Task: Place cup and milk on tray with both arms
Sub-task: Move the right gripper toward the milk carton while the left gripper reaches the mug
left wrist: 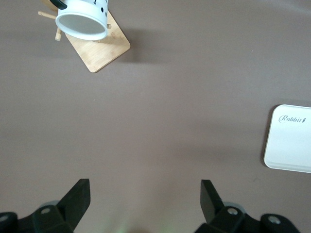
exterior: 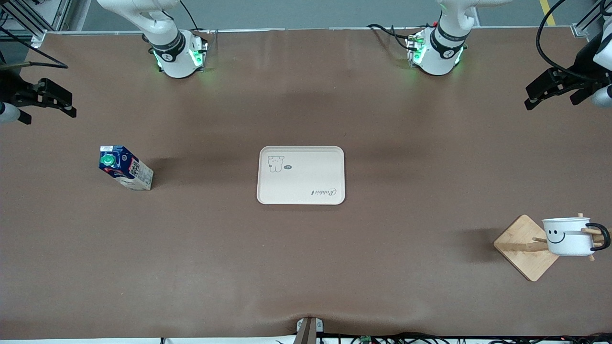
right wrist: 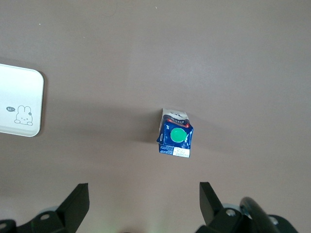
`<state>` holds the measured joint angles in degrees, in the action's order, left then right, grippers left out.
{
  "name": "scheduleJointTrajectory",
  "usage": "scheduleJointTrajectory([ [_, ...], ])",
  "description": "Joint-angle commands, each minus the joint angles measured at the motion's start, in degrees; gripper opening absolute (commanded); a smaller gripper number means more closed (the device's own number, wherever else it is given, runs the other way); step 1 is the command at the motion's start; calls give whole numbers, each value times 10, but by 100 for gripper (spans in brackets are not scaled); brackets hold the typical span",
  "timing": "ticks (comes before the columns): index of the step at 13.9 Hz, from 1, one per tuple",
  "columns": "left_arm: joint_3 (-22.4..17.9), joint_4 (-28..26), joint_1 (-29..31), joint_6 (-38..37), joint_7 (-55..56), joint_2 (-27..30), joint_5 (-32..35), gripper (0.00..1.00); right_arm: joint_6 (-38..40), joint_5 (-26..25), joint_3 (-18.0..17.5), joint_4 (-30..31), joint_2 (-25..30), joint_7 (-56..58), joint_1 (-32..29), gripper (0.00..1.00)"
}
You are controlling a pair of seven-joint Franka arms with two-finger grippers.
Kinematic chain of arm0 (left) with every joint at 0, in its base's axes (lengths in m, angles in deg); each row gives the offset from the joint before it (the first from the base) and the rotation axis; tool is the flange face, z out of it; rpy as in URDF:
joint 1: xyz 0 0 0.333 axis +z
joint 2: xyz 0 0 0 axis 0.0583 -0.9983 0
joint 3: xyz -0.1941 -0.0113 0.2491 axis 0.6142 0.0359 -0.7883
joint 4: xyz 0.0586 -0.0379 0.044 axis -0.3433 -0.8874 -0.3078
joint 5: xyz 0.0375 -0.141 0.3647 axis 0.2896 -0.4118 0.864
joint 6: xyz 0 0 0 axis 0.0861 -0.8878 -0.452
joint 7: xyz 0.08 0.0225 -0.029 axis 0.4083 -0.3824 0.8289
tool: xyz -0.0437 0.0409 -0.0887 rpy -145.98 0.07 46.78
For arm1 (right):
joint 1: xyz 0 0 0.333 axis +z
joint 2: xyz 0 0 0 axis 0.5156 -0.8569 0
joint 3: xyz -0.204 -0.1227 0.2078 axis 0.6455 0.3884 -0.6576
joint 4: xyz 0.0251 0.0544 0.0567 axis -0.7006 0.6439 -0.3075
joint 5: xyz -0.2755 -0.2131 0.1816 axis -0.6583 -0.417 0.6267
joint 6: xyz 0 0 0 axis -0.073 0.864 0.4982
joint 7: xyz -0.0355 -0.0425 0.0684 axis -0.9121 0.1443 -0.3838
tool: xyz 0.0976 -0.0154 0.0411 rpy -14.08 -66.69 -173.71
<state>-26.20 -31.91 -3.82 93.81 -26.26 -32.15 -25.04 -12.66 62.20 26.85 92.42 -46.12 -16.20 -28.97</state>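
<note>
1. While both arms wait raised at the table's two ends, nothing gripped yet: left gripper (exterior: 550,91) over bare tabletop at the left arm's end, fingers (left wrist: 77,196) spread wide and empty; right gripper (exterior: 50,98) over bare tabletop at the right arm's end, fingers (right wrist: 77,200) likewise spread with nothing between them.
2. Standing upright on the table toward the right arm's end, milk carton (exterior: 125,167) with green cap (right wrist: 178,134) on top; well apart from the tray (exterior: 301,175), so likely meant for the right arm.
3. Hung by its black handle (exterior: 603,236) on a peg of the wooden mug rack (exterior: 526,246), smiley cup (exterior: 569,236) tipped on its side, mouth seen from the left wrist view (left wrist: 81,25); toward the left arm's end and nearer the front camera than the tray, so probably the left arm's job.
4. Lying flat at the table's middle, tray with rabbit drawing (exterior: 275,163) and script lettering (exterior: 321,191); surface bare, room enough for both items side by side by the look of it.
5. Wide open brown tabletop (exterior: 306,267) between each item and the tray; no obstacles seen along either path.
6. Judged trickiest: lifting the cup off its peg before carrying it, since the handle loops round the wood.
</note>
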Motion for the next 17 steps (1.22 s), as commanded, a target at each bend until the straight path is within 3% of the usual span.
scheduleJointTrajectory([
  [1, 0, 4, -1, 0, -10, 1, 1, 100, -4, 3, -3, 11, 13, 1, -14, 100],
  [8, -1, 1, 8, 8, -1, -34, 1, 100, 0, 7, -3, 10, 11, -42, -27, 100],
  [13, -1, -66, 28, 123, 21, -35, 1, 100, 1, 24, -4, -7, -32, -38, -36, 100],
  [17, -2, -148, 49, 264, 21, -35, 7, 100, -2, 27, -3, -8, -38, -37, -50, 100],
])
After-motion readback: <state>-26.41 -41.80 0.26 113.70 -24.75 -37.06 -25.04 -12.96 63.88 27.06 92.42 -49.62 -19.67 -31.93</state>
